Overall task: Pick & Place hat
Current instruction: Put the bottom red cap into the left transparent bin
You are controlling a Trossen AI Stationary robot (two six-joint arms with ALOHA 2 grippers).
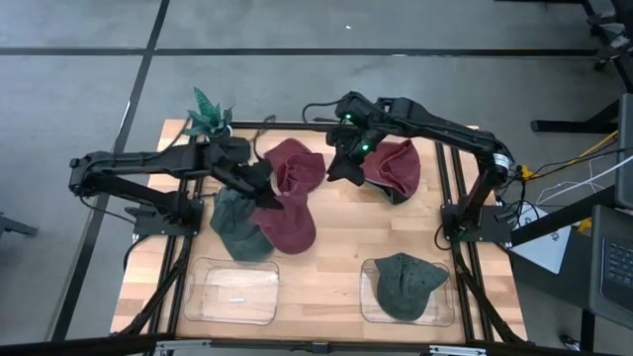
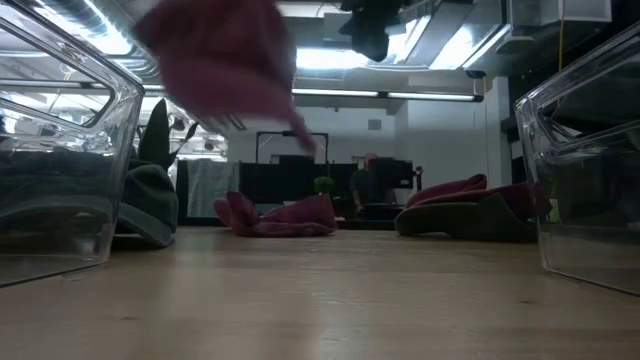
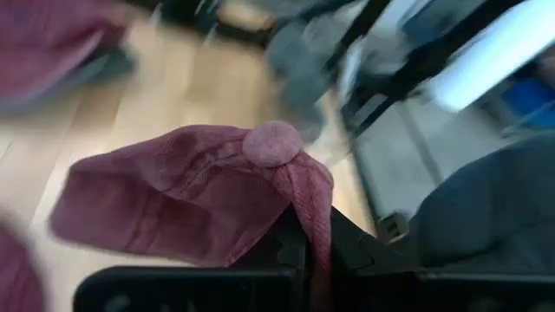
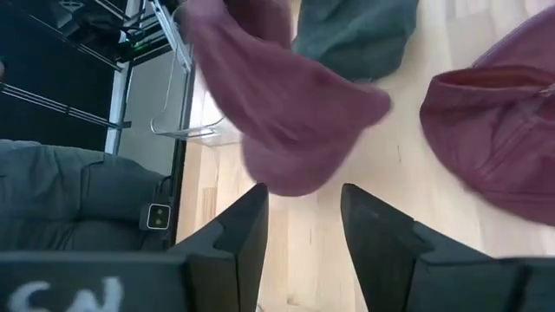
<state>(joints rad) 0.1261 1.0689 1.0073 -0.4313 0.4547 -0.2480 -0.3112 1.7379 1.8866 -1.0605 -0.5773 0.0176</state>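
Your left gripper [image 3: 314,260] is pinched tight on the maroon fabric cap [image 3: 199,195], which hangs off its fingers. Your right gripper [image 4: 303,230] holds nothing, fingers parted.

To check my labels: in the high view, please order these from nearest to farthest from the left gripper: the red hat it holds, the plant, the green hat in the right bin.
1. Red hat, held in the left gripper.
2. Plant, at the table's back left corner.
3. Green hat, in the front right bin.
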